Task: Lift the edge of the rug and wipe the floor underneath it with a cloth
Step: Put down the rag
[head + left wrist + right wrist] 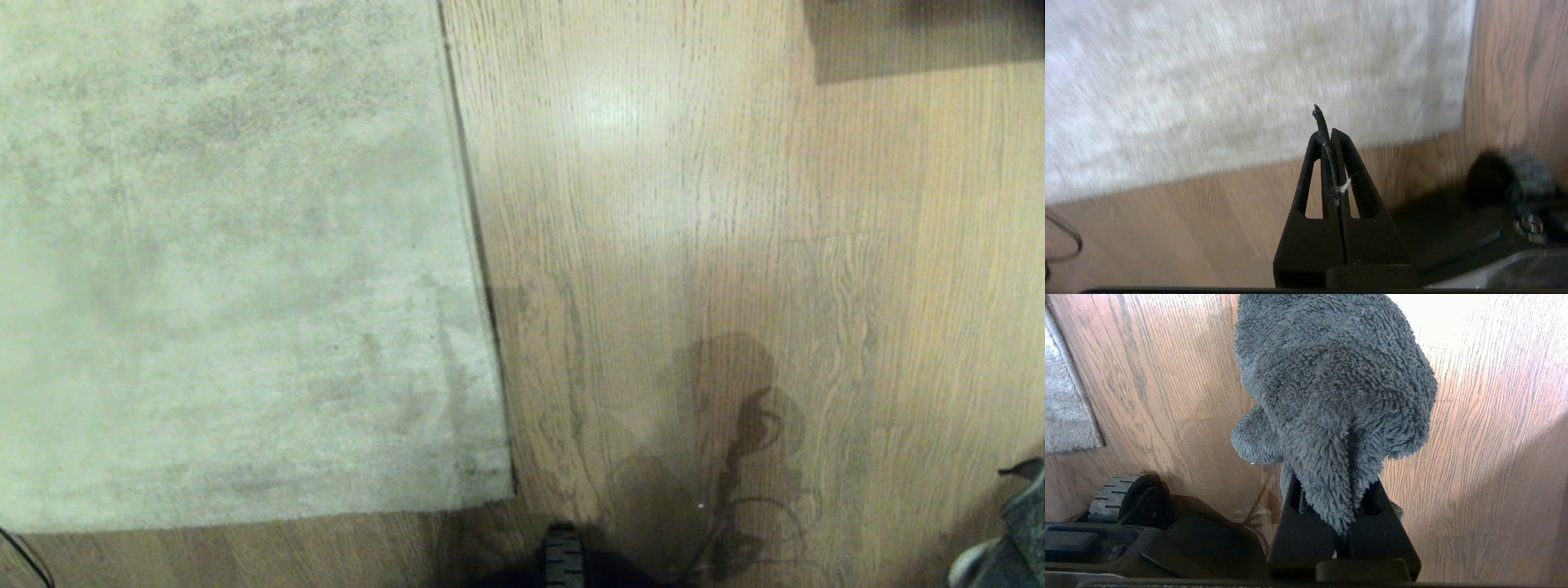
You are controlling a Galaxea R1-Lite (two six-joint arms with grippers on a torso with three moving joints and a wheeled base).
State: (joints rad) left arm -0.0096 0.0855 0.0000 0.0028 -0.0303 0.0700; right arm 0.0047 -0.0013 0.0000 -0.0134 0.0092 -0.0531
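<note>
Rug lying flat across the left of the head view, mottled grey-beige, corner down near the robot's base. Rug edge running straight away from the robot, flush on the floor, not lifted. Wood-grain planks with a bright sheen patch further out and a shadow of the arm nearer in. Neither arm showing in the head view. Left gripper hovering over the floor just short of the rug's near border, jaws pressed together, a thin dark strip with a bit of pale fluff caught between them. Right gripper above bare floor, well right of the rug, jaws clamped on the cloth, a fuzzy grey bundle bunched out past the tips. Black wheel of the base beside it.
</note>
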